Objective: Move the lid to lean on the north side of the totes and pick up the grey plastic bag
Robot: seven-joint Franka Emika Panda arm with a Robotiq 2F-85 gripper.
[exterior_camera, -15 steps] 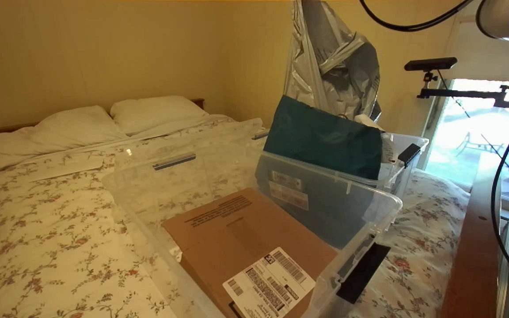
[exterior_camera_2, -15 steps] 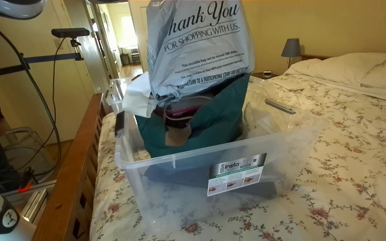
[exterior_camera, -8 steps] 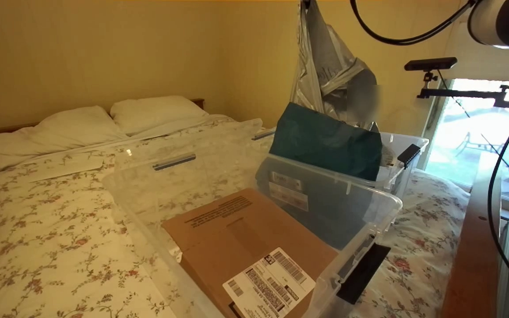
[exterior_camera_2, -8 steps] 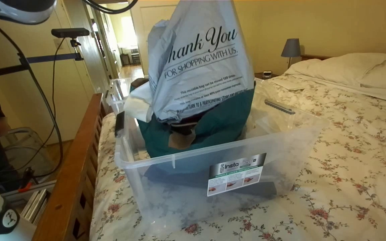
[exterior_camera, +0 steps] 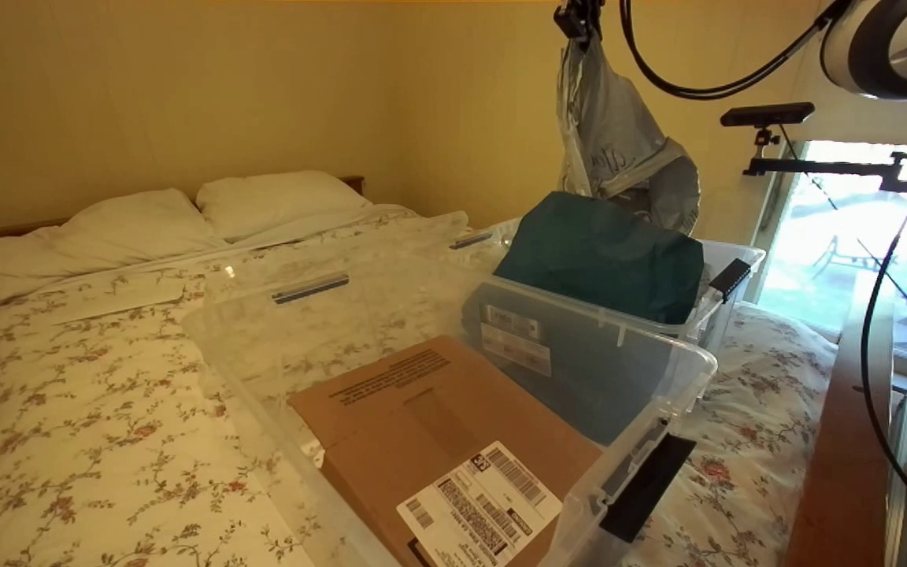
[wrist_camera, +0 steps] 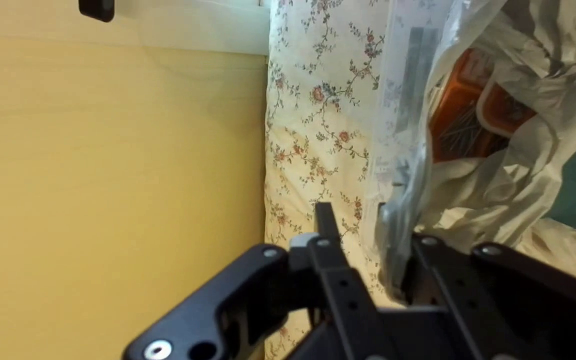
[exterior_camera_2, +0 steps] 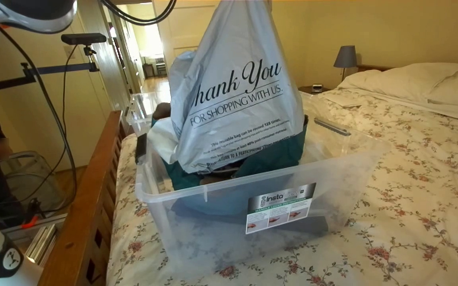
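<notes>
The grey plastic bag (exterior_camera: 619, 126) hangs from my gripper (exterior_camera: 578, 20) in an exterior view; its printed side (exterior_camera_2: 237, 87) shows in an exterior view. In the wrist view, my gripper (wrist_camera: 353, 207) has its fingers apart, with a strip of the bag (wrist_camera: 395, 225) looped over the right finger. The bag's lower end is inside the far clear tote (exterior_camera: 741, 252), against a teal bag (exterior_camera: 603, 252). This tote also shows in an exterior view (exterior_camera_2: 209, 242). The near tote (exterior_camera: 694, 358) holds a cardboard box. I cannot make out the lid.
The cardboard box (exterior_camera: 453, 417) lies tilted in the near tote. A wooden bed rail (exterior_camera_2: 82, 190) runs along the bed side. A camera on a bracket (exterior_camera: 768, 115) stands beside it. Cables (exterior_camera: 705, 94) hang from the arm. A yellow wall (wrist_camera: 118, 165) is close by.
The gripper has come down into view in an exterior view, and the grey bag has lowered with it. The teal bag has also sunk lower in the tote and shifted slightly.
</notes>
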